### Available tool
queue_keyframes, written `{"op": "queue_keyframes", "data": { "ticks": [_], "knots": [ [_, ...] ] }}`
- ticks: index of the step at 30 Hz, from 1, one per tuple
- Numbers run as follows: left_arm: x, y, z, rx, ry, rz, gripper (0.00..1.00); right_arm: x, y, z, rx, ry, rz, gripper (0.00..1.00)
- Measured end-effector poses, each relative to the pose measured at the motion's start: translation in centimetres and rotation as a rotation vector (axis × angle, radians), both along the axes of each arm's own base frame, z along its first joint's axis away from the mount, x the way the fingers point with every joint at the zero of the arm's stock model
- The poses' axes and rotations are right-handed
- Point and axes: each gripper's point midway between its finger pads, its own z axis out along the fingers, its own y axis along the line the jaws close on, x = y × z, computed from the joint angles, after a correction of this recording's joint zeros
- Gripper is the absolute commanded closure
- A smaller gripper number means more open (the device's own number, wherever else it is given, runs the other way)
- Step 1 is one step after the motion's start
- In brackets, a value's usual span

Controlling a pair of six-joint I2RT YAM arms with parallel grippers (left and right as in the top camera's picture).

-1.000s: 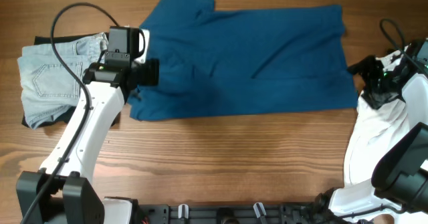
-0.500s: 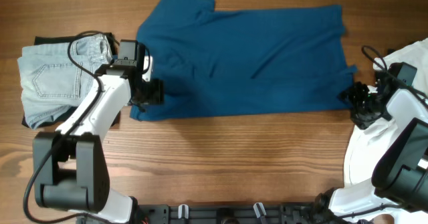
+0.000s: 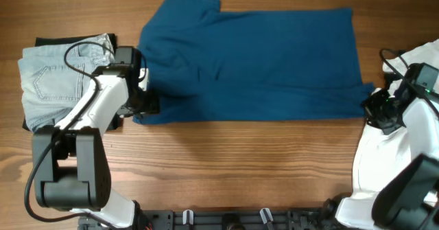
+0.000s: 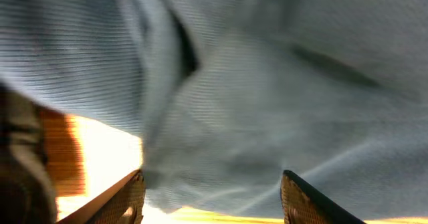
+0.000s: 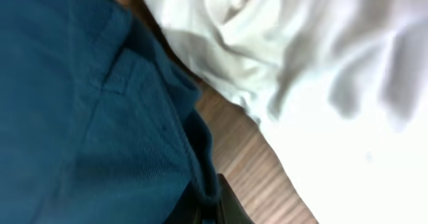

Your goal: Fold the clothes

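Overhead looked straight down at the table [image 3: 226,161]; both wrist cameras sat close on the blue shirt [image 3: 260,65], shared by all, at nine and three o'clock

**Hidden, cut off, unclear**

Overhead: the polo shirt [image 3: 260,58] has its top tip past the top edge, and its lower left corner is under the left pincer [image 3: 145,105]. The black garment [image 3: 46,42] shows only as slivers around the denim [image 3: 48,79]. The white garment [image 3: 431,51] is cut by the right edge. The right pincer [image 3: 376,108] is too small and dark to separate its parts.

Left wrist: the cloth is blurred and washed pale, and the fingers [image 4: 124,200] are cut by the bottom edge.

Right wrist: the closed pincer is barely in frame, and its grip point on the hem is cut off.
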Motion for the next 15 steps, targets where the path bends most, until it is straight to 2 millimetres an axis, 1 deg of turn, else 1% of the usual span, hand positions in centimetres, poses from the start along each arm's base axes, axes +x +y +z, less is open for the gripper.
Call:
{"op": "queue_keyframes", "data": {
  "ticks": [1, 2, 3, 5, 11, 12, 14, 15],
  "knots": [
    [0.0, 0.2, 0.0, 0.000, 0.000, 0.008, 0.30, -0.1, 0.0, 0.2, -0.002, 0.001, -0.008, 0.63],
    [0.0, 0.5, 0.0, -0.001, 0.002, 0.019, 0.29, -0.3, -0.1, 0.2, -0.009, 0.010, -0.014, 0.40],
    [-0.2, 0.7, 0.0, -0.002, 0.007, 0.027, 0.29, -0.5, -0.2, 0.2, -0.011, 0.016, -0.017, 0.31],
    [-0.5, 0.7, 0.0, -0.005, 0.022, 0.029, 0.30, -0.5, -0.2, 0.2, -0.014, 0.018, -0.024, 0.28],
    [-1.0, 0.7, -0.1, -0.005, 0.041, 0.038, 0.30, -0.5, -0.3, 0.2, -0.015, 0.016, -0.024, 0.27],
    [-1.0, 0.7, -0.1, -0.005, 0.041, 0.043, 0.32, -0.4, -0.3, 0.2, -0.015, 0.015, -0.024, 0.28],
    [-1.1, 0.7, -0.1, -0.006, 0.046, 0.061, 0.50, -0.4, -0.3, 0.2, -0.015, 0.013, -0.024, 0.27],
    [-1.3, 0.7, -0.3, -0.007, 0.051, 0.077, 0.65, -0.4, -0.2, 0.2, -0.013, 0.012, -0.023, 0.27]
  ]
}}
